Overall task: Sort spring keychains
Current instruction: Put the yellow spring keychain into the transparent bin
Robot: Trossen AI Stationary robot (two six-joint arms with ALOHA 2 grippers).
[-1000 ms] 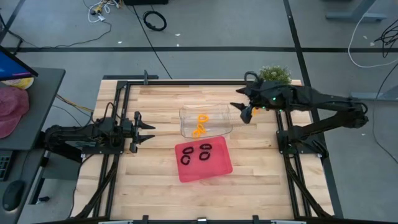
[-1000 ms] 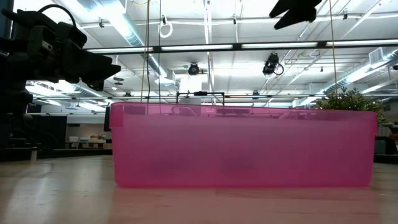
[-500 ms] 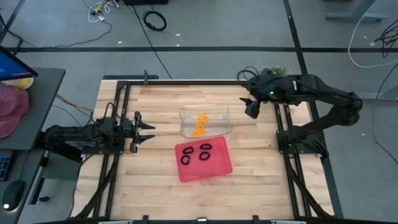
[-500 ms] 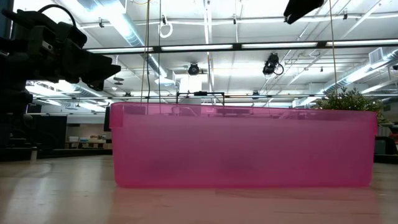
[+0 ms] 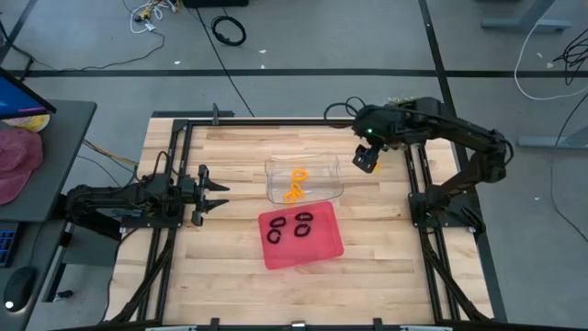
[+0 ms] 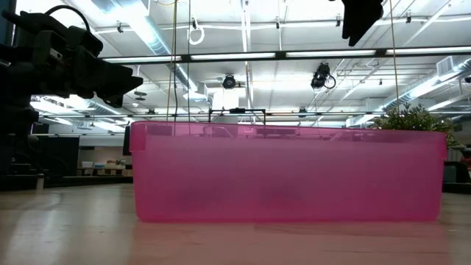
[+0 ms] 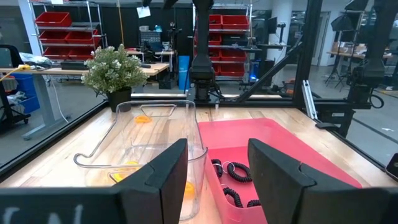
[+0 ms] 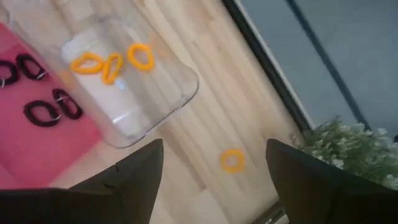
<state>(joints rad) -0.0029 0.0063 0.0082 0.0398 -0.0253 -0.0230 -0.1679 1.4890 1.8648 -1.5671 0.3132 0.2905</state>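
Note:
Three orange spring keychains (image 8: 112,65) lie in a clear tray (image 5: 272,167) at the table's middle. One more orange keychain (image 8: 232,160) lies on the bare wood beside that tray, toward the far right. Several black keychains (image 5: 301,225) lie in the red tray (image 5: 312,253) just nearer. My right gripper (image 8: 214,193) hangs open, high above the loose orange keychain, pointing steeply down, with nothing between its fingers. My left gripper (image 7: 217,180) stands open and level at the table's left, facing both trays.
A small potted plant (image 7: 115,68) stands at the table's far right corner, beside the right arm (image 5: 459,138). In the low view the red tray's wall (image 6: 287,173) fills the middle. Bare wood lies left and near of the trays.
My right gripper has kept about the same height and tipped from a shallow slant to pointing steeply down, staying open above the far right of the clear tray. The trays and keychains have not moved.

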